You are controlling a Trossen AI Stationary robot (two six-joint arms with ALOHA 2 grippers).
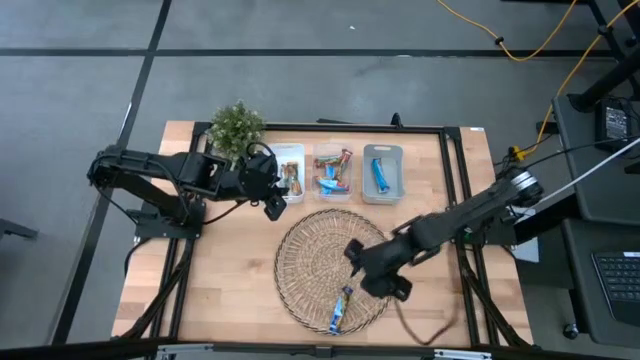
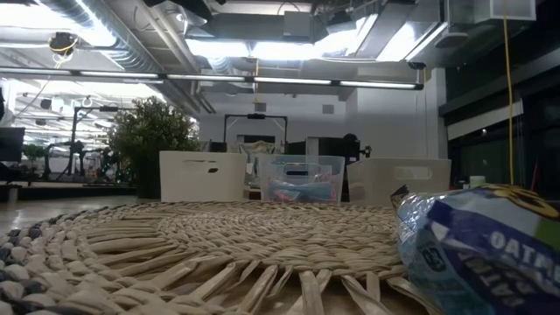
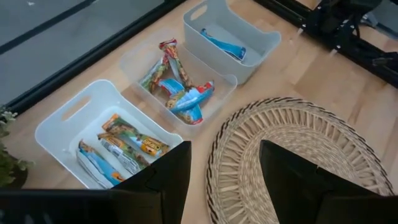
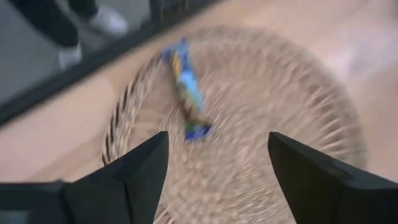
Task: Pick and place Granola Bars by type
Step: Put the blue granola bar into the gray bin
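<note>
Granola bar [image 1: 341,309] on wicker tray [image 1: 305,255] beneath right gripper [image 1: 372,270] (fingers spread).

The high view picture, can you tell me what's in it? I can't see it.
Seen from above, one blue granola bar lies on a round wicker tray, and the right end effector hangs open over it. Three small bins behind the tray hold sorted bars, with the left end effector beside them.

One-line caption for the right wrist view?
Open right gripper hovers over the wicker tray, facing the last blue granola bar.
</note>
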